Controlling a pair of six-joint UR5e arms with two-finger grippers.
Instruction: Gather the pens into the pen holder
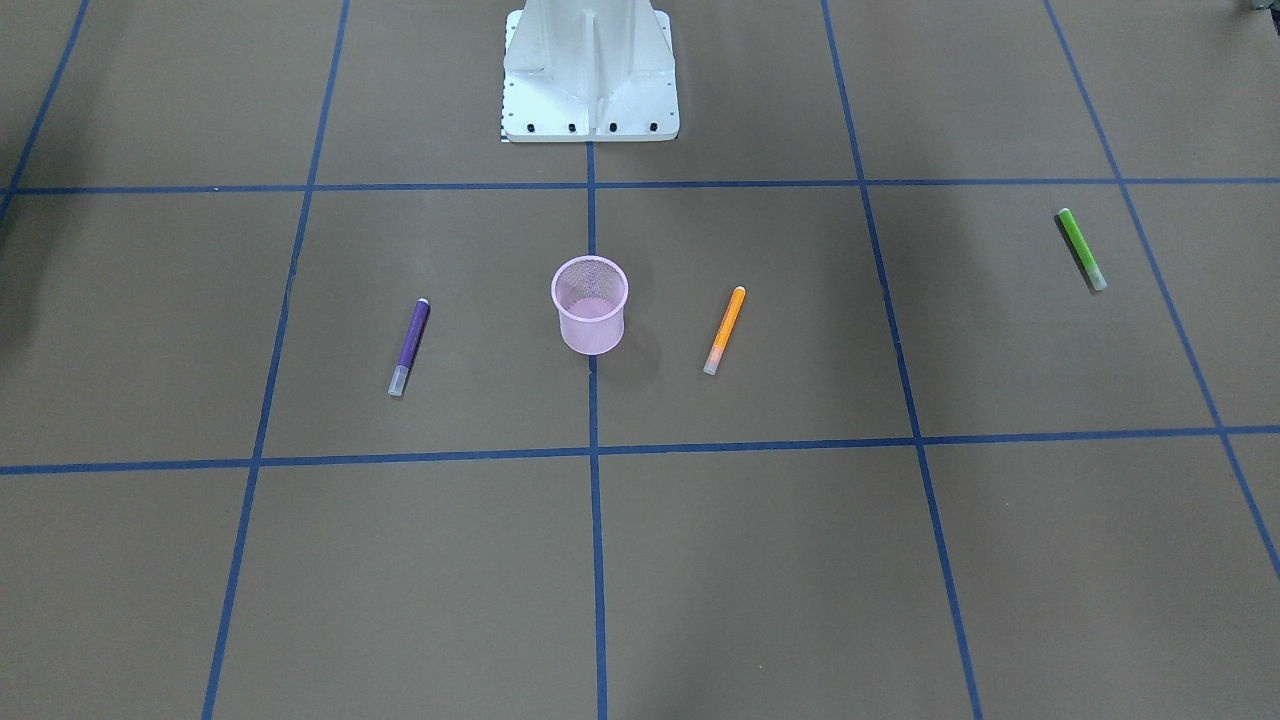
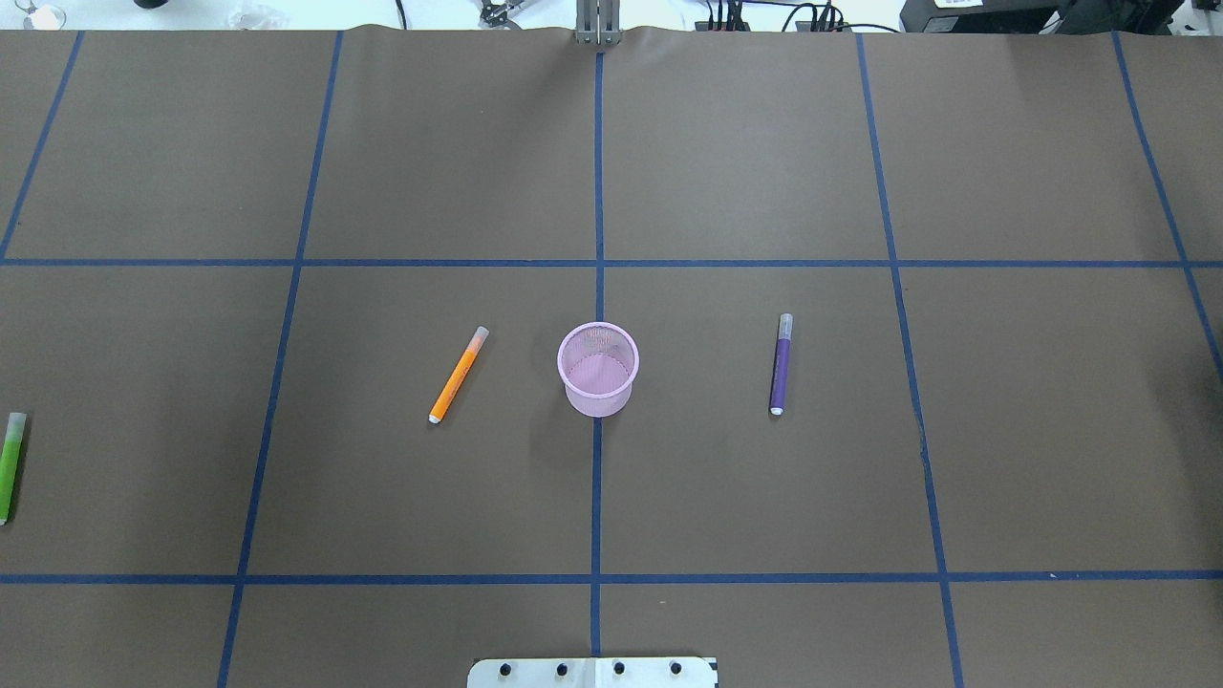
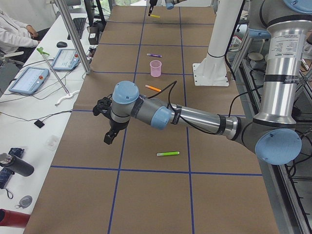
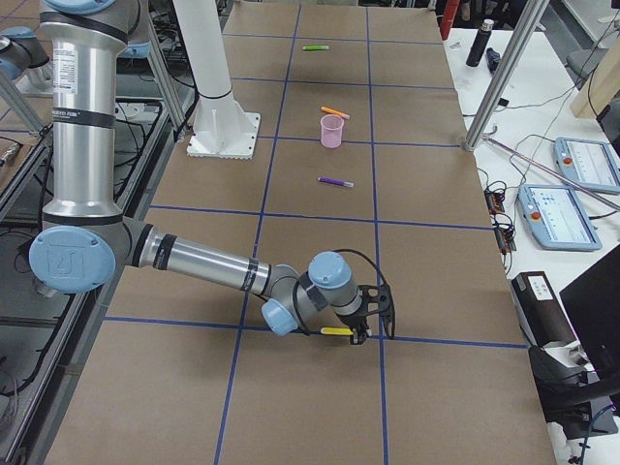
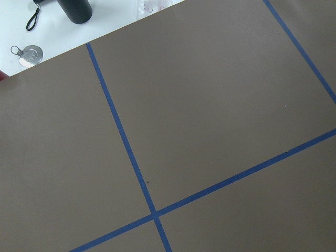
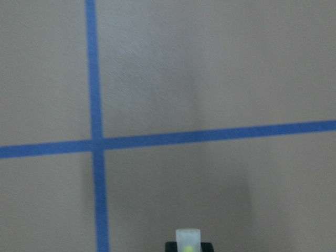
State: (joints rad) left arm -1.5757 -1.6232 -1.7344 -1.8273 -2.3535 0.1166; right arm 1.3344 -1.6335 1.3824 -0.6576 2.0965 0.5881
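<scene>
Step judged: yellow pen (image 4: 337, 331) pinched in right end effector (image 4: 360, 334), well apart from pen holder (image 2: 598, 394). Left end effector (image 3: 109, 135): open. Orange pen (image 2: 457, 376) lies at holder's 9 o'clock, purple pen (image 2: 781, 365) at 3. Next: carry over rim, tip upright, release.

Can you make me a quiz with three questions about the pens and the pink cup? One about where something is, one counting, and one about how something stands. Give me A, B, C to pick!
1. In the overhead view, where does the purple pen lie?
A) left of the pen holder
B) right of it
C) inside it

2. How many pens are inside the pen holder?
A) none
B) two
C) four

3. How does the pen holder stand?
A) upright
B) on its side
C) upside down

Answers:
1 B: it lies right of the holder, apart from it.
2 A: only the holder's bare bottom shows inside.
3 A: its open rim faces up.
</scene>
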